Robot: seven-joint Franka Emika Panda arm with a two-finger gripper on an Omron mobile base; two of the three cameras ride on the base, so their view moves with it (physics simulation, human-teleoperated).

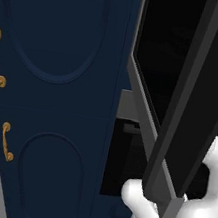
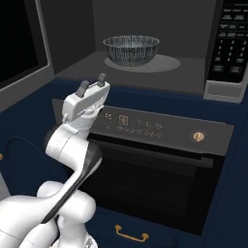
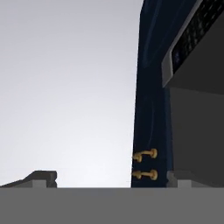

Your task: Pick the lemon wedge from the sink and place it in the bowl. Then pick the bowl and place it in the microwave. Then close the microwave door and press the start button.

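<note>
The bowl (image 2: 131,48), wire-patterned with a dark rim, stands on the round plate inside the open microwave (image 2: 145,72). The microwave door (image 2: 19,48) is swung wide to the left, and its black glass and silver frame also fill the upper right of the left base view (image 1: 160,59). My gripper (image 2: 92,83) points upward below the front left corner of the cavity, in front of the oven panel. It is open with nothing between its fingers (image 3: 41,177). The microwave's keypad (image 2: 230,43) is on the right. The lemon wedge and the sink are out of view.
Under the microwave is an oven with a control panel (image 2: 160,127), a brass knob (image 2: 197,136) and a dark door. A navy cabinet (image 1: 57,97) with gold handles (image 1: 7,141) stands to the left. A drawer handle (image 2: 131,236) is low down.
</note>
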